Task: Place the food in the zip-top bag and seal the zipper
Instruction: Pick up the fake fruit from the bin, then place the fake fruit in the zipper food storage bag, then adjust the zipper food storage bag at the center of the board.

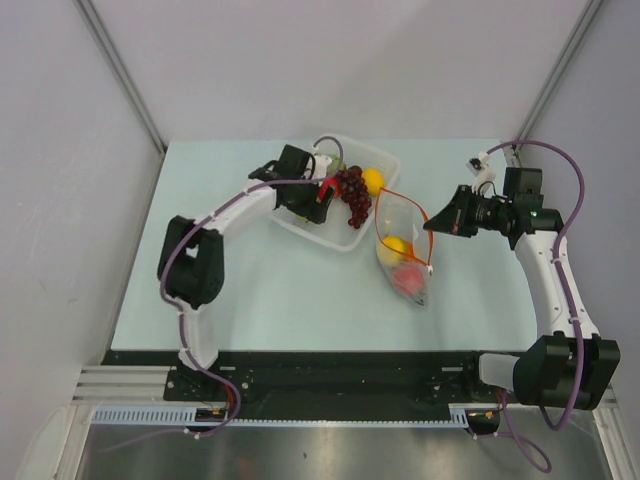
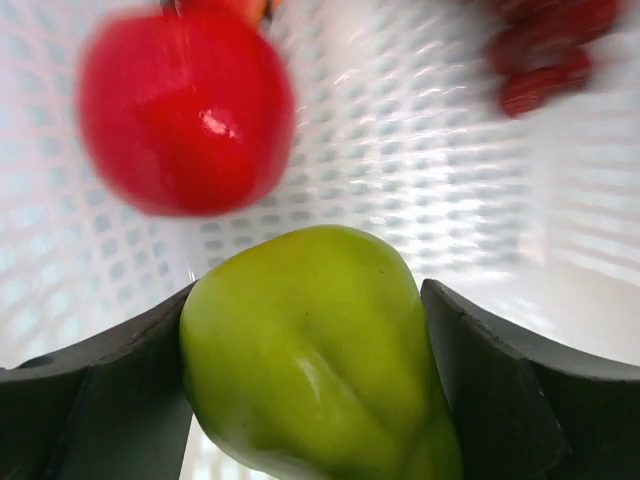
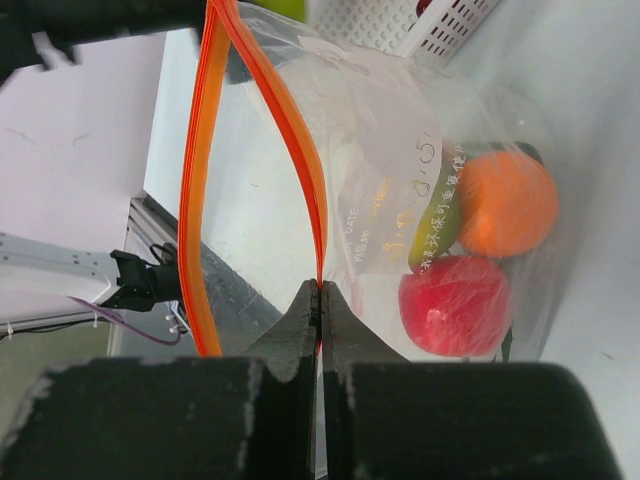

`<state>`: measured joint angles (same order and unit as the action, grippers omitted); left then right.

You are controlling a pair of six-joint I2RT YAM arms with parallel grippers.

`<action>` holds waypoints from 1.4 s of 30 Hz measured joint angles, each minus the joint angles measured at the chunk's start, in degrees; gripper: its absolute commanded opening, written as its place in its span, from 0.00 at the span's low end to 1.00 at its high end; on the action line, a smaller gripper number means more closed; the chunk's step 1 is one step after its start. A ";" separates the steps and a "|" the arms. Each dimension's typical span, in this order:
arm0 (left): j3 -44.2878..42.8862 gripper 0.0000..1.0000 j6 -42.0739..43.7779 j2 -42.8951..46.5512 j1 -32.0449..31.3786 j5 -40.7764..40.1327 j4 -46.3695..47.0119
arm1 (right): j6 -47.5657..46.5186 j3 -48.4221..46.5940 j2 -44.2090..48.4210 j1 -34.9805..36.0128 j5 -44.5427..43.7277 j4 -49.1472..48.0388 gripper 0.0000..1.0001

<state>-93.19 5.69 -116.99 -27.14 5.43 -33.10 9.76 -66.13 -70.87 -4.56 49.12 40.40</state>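
On the left, my left gripper [image 2: 307,295] is down inside the white tray [image 1: 312,236], its fingers set wide and pressing both flanks of the green fruit [image 2: 310,370]. How firm that hold is I cannot tell. The fruit looks glossy and rounded, so I judge it could squirt out when lifted and roll back against the red apple [image 2: 185,110] lying just beyond it. The grape bunch [image 1: 352,192] lies at the tray's right side, with the lemon [image 1: 373,180] beside it. A careless swing out that way could snag the grapes or drag the tray across the table [image 1: 250,290]. Just right of the tray lies the zip-top bag [image 1: 402,262], already holding an orange [image 3: 505,205] and a bagged apple [image 3: 455,305]. Its mouth is lifted by one pinch only: my right gripper [image 3: 320,300] is closed tight on the zipper [image 3: 200,180]. The opening reads as an open loop, but the wide green fruit may catch on the strip and fall outside. If it pushes hard it could pull the zipper out of the pinch, and the mouth would collapse.
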 measured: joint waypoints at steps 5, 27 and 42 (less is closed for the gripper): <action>0.90 0.64 -5.01 15.54 -1.18 7.43 3.93 | -0.76 0.00 -0.02 0.00 -0.33 0.11 0.00; -14.99 1.00 -10.25 4.81 -28.39 16.17 0.33 | -7.06 -5.27 -0.28 -1.81 -2.86 5.81 0.00; -14.82 1.00 4.98 13.73 -21.09 32.85 -5.01 | -13.09 -6.51 -1.49 -3.91 -3.17 8.90 0.00</action>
<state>-108.01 10.68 -103.26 -48.23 38.28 -38.11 -3.33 -72.64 -72.36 -8.47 45.95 49.30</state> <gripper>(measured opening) 0.995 0.009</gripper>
